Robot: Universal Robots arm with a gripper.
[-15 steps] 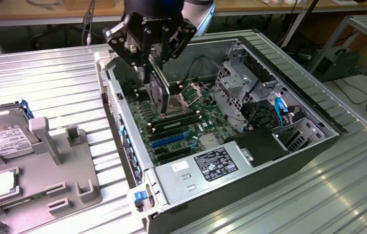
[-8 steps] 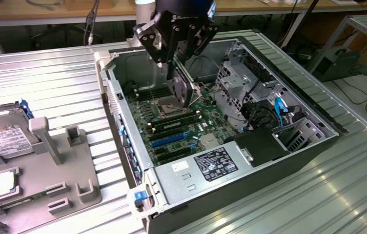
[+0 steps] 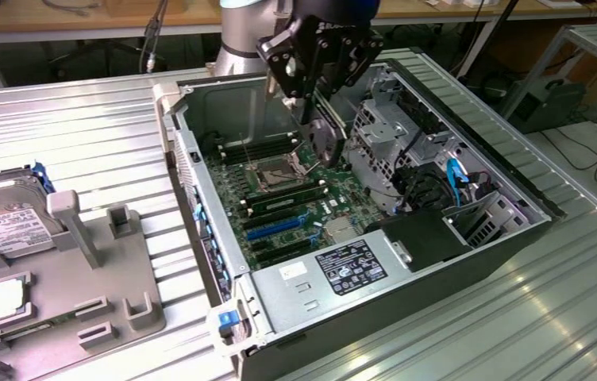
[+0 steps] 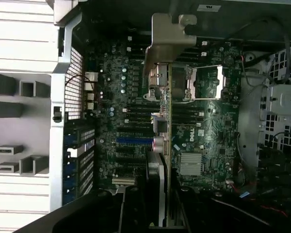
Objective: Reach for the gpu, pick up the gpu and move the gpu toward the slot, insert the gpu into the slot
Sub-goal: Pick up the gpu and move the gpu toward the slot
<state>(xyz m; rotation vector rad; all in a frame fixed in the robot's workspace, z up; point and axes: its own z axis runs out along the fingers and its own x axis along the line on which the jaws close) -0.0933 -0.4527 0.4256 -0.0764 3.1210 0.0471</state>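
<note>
Exterior view first. Found the pincer [image 3: 310,107] clenched on the gpu [image 3: 327,143], a thin flat dark green circuit card with a long silver end bracket. Saw it carried upright, in the air, above the green motherboard [image 3: 330,198], near the square metal processor socket [image 3: 280,168]. Spotted the slot [image 3: 277,228], a long narrow bright blue plastic connector, apart from the card, toward the exterior view's left.

Judged the danger from here as a crooked descent: with the card leaning in the grip, could have struck the black memory strips [image 3: 283,200] instead of the groove. Feared, too, the bracket snagging the case wall.

Inside the open grey metal computer case [image 3: 184,151]: motherboard, labelled silver-grey power supply [image 3: 357,266], perforated drive cage [image 3: 383,135]. On the bench, in the grey plastic fixture [image 3: 66,294]: a boxy silver hard drive [image 3: 2,222] and a small square silver processor chip [image 3: 2,298].

Over to the wrist view. Caught the gpu [image 4: 166,126] edge-on, running out from the pincer [image 4: 160,204]. Saw the slot [image 4: 133,140] just beside the card's edge, untouched.
</note>
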